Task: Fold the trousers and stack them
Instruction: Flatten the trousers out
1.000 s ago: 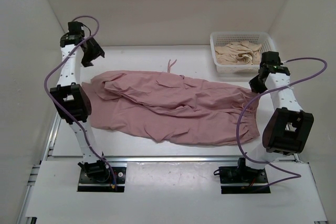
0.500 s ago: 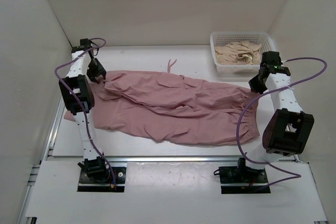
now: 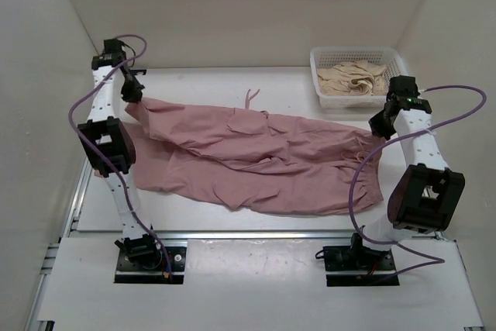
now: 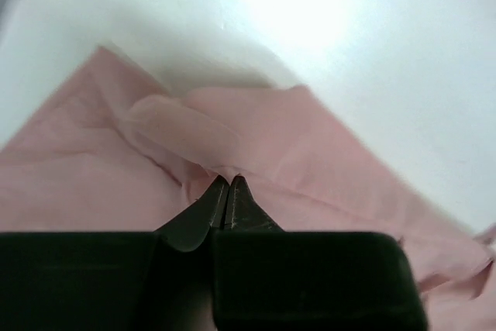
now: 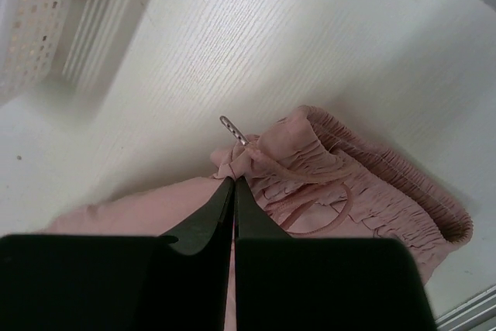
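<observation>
Grippers: my left gripper point(image 4: 228, 185) and right gripper point(image 5: 234, 185) are both clamped tight on the trousers point(image 3: 256, 162).
Slip risk: the thin cloth between my left tips could pull free if I lift fast.

The left gripper point(image 4: 229, 184) pinches a fold of the trousers point(image 4: 310, 153).

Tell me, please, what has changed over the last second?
The left end effector came down onto the far-left leg end of the trousers, shut on it and lifted it. The right end effector stayed shut on the waistband. The basket and its beige garment did not move.
</observation>
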